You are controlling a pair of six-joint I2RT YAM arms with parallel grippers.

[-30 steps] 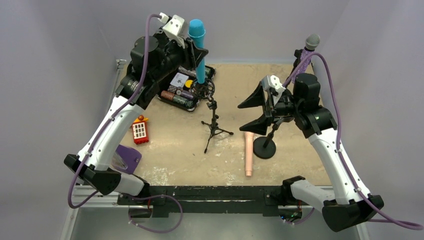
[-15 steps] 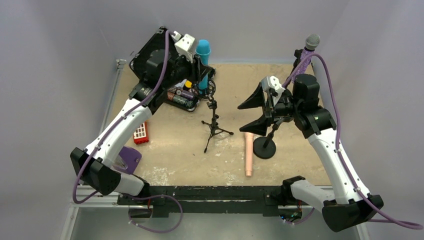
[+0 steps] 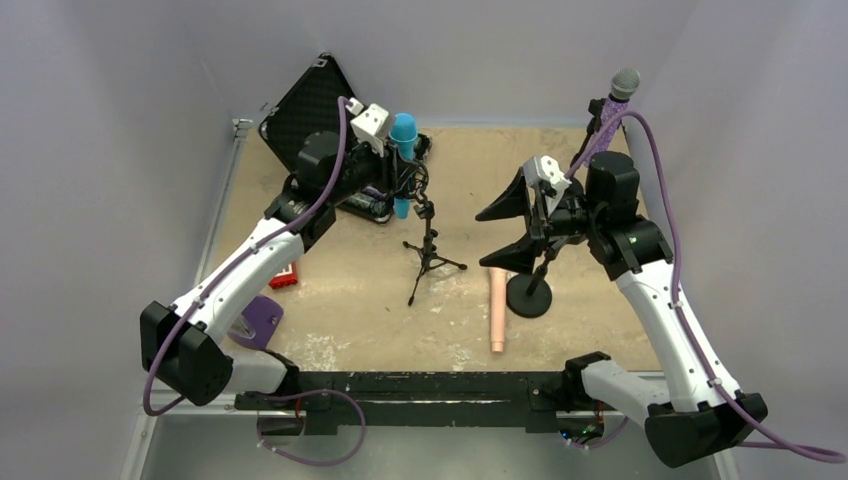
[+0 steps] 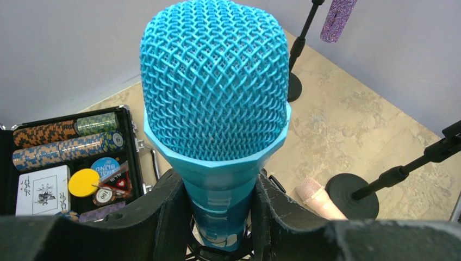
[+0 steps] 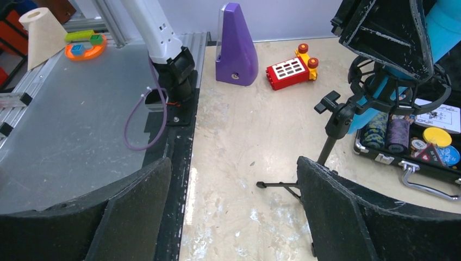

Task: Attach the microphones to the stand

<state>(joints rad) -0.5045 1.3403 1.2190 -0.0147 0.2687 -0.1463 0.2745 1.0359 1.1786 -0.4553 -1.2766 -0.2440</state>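
Observation:
The blue microphone (image 3: 403, 150) stands upright with my left gripper (image 3: 392, 178) shut on its body, just below the mesh head (image 4: 215, 98). A black finger (image 4: 163, 217) presses on each side of it. Its lower end sits in the ring clip (image 5: 397, 87) of the small tripod stand (image 3: 428, 245). The glittery purple microphone (image 3: 610, 110) is clipped on the tall round-base stand (image 3: 528, 296) at the back right. On the table beside the base of another, nearer stand lies the peach-pink microphone (image 3: 497, 305). My right gripper (image 3: 512, 232) hangs open above it, holding nothing (image 5: 234, 212).
An open black case (image 3: 370, 195) of poker chips and cards sits behind the tripod, its lid (image 3: 310, 100) raised. A red toy (image 3: 282, 275) and a purple wedge (image 3: 258, 318) lie at the left. The purple cable (image 3: 665, 210) loops by the tall stand.
My left arm has brought the blue microphone down and forward over the tripod stand's clip, uncovering the case lid behind. The right arm has not moved.

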